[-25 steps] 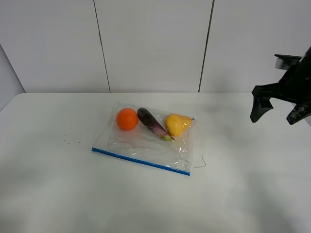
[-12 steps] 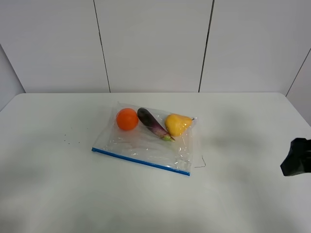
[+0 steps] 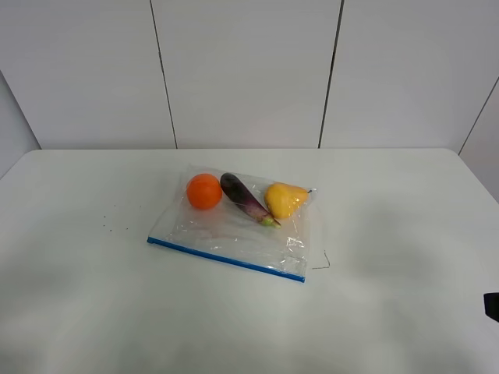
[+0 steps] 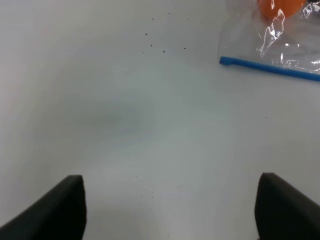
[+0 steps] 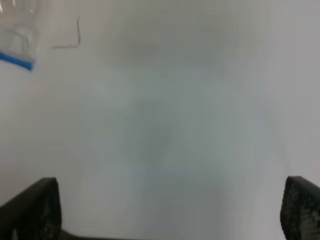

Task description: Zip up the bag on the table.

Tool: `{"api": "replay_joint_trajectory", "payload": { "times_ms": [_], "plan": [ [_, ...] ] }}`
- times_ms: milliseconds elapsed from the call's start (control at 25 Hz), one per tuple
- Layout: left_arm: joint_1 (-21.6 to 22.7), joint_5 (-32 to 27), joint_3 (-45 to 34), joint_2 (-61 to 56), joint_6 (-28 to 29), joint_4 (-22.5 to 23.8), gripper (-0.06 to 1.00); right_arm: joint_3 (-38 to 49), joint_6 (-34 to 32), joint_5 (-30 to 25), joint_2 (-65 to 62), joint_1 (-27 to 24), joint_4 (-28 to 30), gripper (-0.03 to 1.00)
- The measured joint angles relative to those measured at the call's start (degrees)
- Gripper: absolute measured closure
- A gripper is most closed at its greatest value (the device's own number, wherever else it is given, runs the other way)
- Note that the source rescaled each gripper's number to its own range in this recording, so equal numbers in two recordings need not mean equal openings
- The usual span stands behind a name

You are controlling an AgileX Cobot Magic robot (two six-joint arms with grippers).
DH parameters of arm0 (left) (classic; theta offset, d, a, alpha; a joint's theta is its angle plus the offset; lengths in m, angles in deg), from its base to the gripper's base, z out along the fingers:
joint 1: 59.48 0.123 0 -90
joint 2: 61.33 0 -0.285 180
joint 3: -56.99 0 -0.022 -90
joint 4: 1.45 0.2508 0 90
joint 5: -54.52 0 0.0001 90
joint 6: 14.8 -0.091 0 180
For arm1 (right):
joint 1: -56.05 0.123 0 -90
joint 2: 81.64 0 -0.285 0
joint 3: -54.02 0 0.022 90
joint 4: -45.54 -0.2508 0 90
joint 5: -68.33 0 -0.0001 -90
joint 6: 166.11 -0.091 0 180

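The clear bag (image 3: 234, 226) lies flat in the middle of the white table (image 3: 93, 312), its blue zipper strip (image 3: 226, 259) along the near edge. Through the plastic show an orange (image 3: 203, 191), a purple eggplant (image 3: 244, 198) and a yellow pear (image 3: 284, 199). The left gripper (image 4: 170, 210) hangs open over bare table, with the strip's left end (image 4: 227, 61) and the orange (image 4: 280, 7) far ahead of it. Open as well, the right gripper (image 5: 170, 215) sees the strip's right end (image 5: 17, 61) in the distance. In the exterior view only a dark bit of the right arm (image 3: 493, 305) shows.
A thin dark thread (image 3: 321, 261) lies just right of the bag, also visible as a thread (image 5: 74, 36) in the right wrist view. Tiny dark specks (image 3: 109, 226) dot the table left of the bag. A panelled white wall (image 3: 249, 70) stands behind the table.
The right arm moved from the right edge toward the near side and out of the exterior view; only a sliver is left. The bag has not moved.
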Motion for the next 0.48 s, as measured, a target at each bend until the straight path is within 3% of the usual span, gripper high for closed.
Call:
{"api": "replay_joint_trajectory", "payload": {
  "times_ms": [480],
  "plan": [
    [0.0,0.0,0.0,0.0,0.0,0.0,-0.04,0.53,-0.98,0.79,-20.28,0.0,1.43,0.0]
  ]
}}
